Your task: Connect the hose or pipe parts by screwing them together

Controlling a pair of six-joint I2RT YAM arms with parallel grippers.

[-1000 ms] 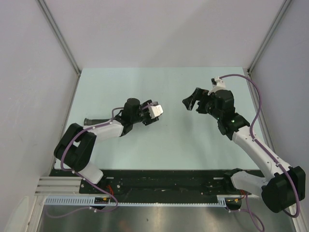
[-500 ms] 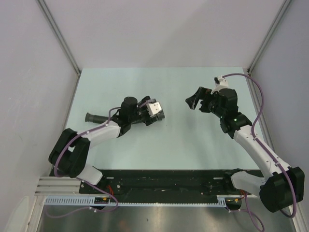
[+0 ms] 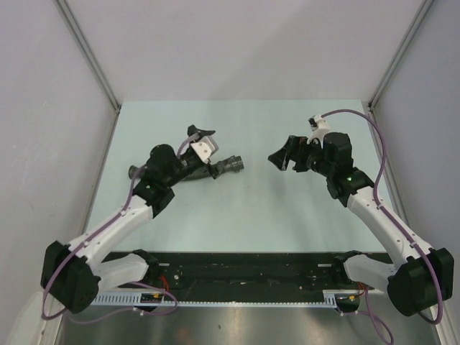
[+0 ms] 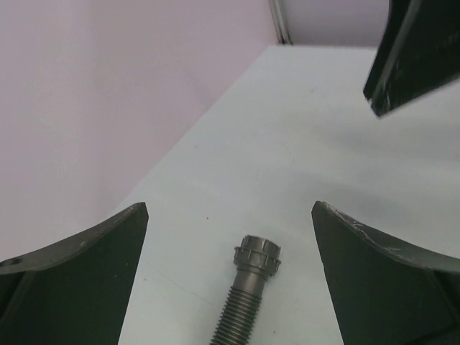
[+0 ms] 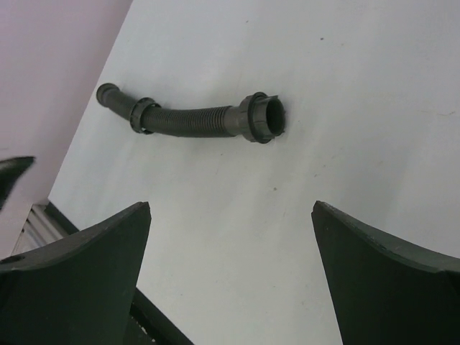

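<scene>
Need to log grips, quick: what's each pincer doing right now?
Left pincer: open, empty, black corrugated plastic hose lying free.
Right pincer: open, empty.

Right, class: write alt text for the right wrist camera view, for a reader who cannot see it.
A dark ribbed hose lies on a pale table, its wider collared end open toward the picture's right, a ring round it near the narrow left end. The right gripper shows dark fingers in the lower corners, wide apart, holding nothing.

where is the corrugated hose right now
In the top view the corrugated hose lies on the table, left of centre, beneath the open left gripper.
</scene>
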